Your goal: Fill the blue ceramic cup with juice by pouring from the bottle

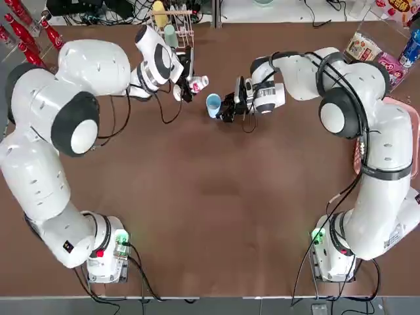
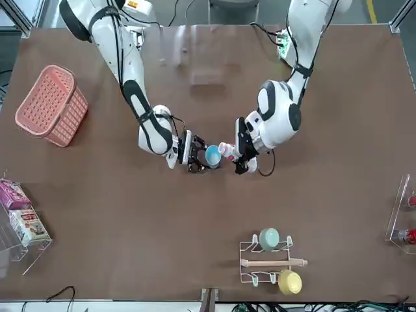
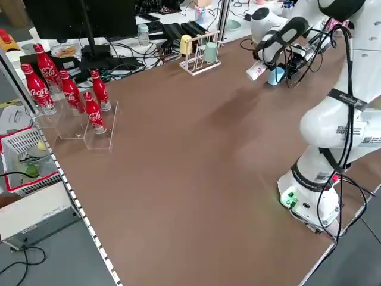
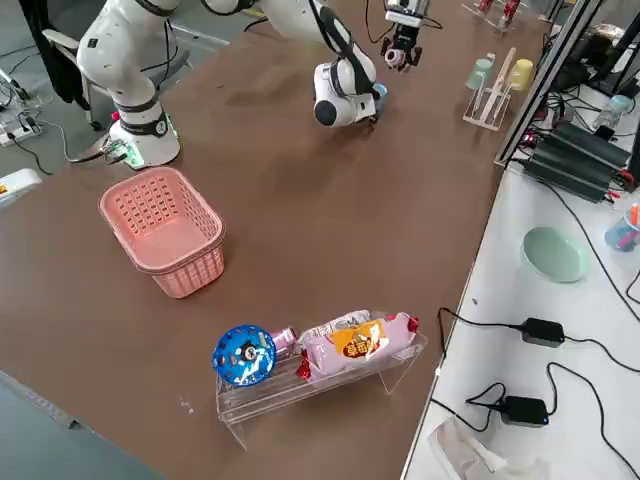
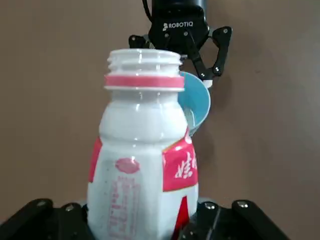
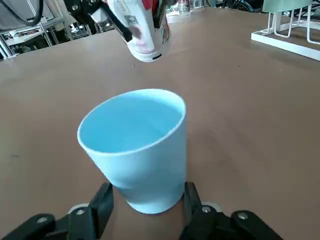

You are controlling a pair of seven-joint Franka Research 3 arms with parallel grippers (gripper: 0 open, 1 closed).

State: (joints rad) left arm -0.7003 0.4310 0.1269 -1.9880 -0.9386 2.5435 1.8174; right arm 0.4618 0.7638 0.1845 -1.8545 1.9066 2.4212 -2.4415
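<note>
In my left gripper (image 1: 186, 82) the small white bottle (image 1: 197, 83) with a red-marked label is gripped by its body and tipped on its side. Its open, capless mouth (image 5: 144, 57) points toward the blue ceramic cup (image 1: 213, 105). My right gripper (image 1: 224, 107) holds that cup by its lower wall, one finger (image 6: 99, 204) on each side. The cup (image 6: 137, 147) leans toward the bottle (image 6: 142, 30), which hangs just above and beyond its rim. I see no liquid in the cup and no stream from the bottle. In the front view, cup (image 2: 212, 156) and bottle (image 2: 227, 151) almost touch.
A white wire rack (image 1: 186, 13) with a mint cup and a yellow cup stands at the far table edge, close behind the left gripper. Red cola bottles (image 3: 65, 89) stand far left. A pink basket (image 4: 165, 230) and a snack stand (image 4: 320, 360) sit at the right.
</note>
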